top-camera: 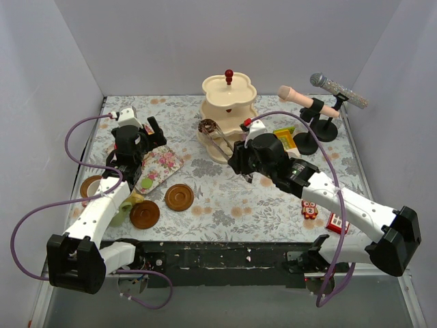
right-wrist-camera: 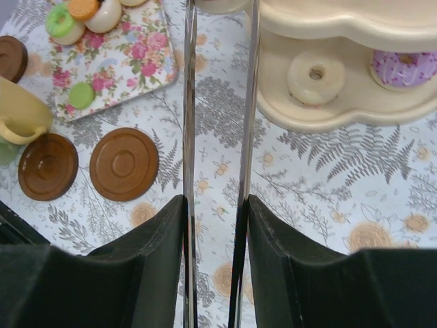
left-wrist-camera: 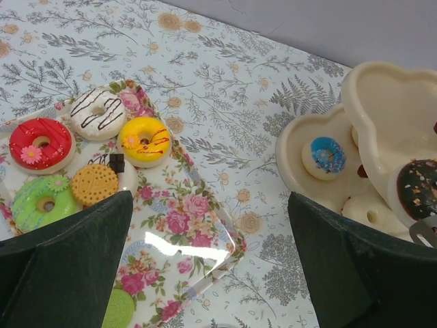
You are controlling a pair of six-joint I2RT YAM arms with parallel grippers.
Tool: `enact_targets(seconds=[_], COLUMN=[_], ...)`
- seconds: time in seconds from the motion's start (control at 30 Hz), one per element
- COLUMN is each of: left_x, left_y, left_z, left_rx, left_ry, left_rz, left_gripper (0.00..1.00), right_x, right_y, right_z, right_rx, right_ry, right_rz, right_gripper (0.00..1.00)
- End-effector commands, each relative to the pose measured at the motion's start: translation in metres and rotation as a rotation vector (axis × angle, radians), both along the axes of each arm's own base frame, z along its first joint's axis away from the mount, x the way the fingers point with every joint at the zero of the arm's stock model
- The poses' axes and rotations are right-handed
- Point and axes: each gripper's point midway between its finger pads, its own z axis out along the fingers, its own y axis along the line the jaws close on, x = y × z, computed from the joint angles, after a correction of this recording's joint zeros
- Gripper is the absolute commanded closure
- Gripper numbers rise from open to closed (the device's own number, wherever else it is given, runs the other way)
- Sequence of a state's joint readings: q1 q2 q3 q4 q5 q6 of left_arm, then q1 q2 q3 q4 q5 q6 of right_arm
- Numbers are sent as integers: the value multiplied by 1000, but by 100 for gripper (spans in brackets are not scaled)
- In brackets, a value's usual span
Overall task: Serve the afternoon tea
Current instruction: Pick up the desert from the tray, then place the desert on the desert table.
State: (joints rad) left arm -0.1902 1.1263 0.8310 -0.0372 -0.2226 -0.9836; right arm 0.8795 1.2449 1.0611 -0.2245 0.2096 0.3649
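Note:
The cream three-tier stand point(top-camera: 229, 109) with a red knob stands at the back middle. My right gripper point(top-camera: 237, 160) point(right-wrist-camera: 215, 225) is shut on the metal tongs point(top-camera: 217, 139) point(right-wrist-camera: 189, 137). The tongs hold a chocolate donut point(top-camera: 206, 126) point(left-wrist-camera: 418, 188) at the stand's left side. A cream donut point(right-wrist-camera: 315, 76), a purple one point(right-wrist-camera: 406, 68) and a blue one point(left-wrist-camera: 323, 154) lie on the stand's tiers. My left gripper point(top-camera: 158, 133) point(left-wrist-camera: 212, 273) hangs open over the floral tray point(top-camera: 160, 167) point(left-wrist-camera: 184, 225). The tray carries red point(left-wrist-camera: 41, 143), white point(left-wrist-camera: 99, 113), yellow point(left-wrist-camera: 145, 140) and green point(left-wrist-camera: 41, 201) donuts.
Brown saucers point(top-camera: 179, 197) point(top-camera: 145, 214) point(top-camera: 90, 186) lie at the front left with a yellow cup point(right-wrist-camera: 20, 113) and a green cup point(top-camera: 119, 215) beside them. Two microphones on stands point(top-camera: 321, 102) occupy the back right. Small toy blocks point(top-camera: 309, 208) point(top-camera: 336, 222) sit by the right arm.

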Motion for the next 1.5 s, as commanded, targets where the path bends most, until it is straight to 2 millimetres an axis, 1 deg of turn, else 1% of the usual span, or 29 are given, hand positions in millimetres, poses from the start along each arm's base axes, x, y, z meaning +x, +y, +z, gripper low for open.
enact_targets(seconds=[0.0, 0.17, 0.33, 0.73, 0.93, 1.2, 1.27, 1.33, 1.37, 1.47], left_x=[2, 3, 3, 2, 2, 2, 2, 2, 2, 2], left_y=[-3, -2, -3, -2, -2, -2, -3, -2, -2, -2], left_z=[6, 7, 7, 7, 7, 7, 7, 7, 7, 8], left_rx=[0, 0, 1, 3, 3, 3, 5, 5, 5, 5], left_ry=[-14, -16, -17, -17, -17, -17, -16, -17, -17, -17], left_rz=[-12, -10, -11, -11, -10, -10, -12, -9, -9, -9], left_gripper=[2, 2, 2, 2, 2, 2, 2, 2, 2, 2], right_x=[6, 15, 22, 34, 40, 46, 47, 48, 48, 48], right_y=[-21, -35, -40, -37, -38, -37, -36, -36, -36, -36], right_z=[15, 14, 16, 12, 15, 9, 7, 7, 9, 8], right_rx=[42, 44, 71, 109, 117, 109, 107, 108, 110, 107], right_ry=[-28, -31, -36, -15, -27, -15, -10, -10, -12, -9], right_rz=[-50, -89, -98, -86, -93, -92, -91, -90, -91, -88], right_gripper=[80, 80, 80, 80, 80, 78, 75, 71, 65, 59])
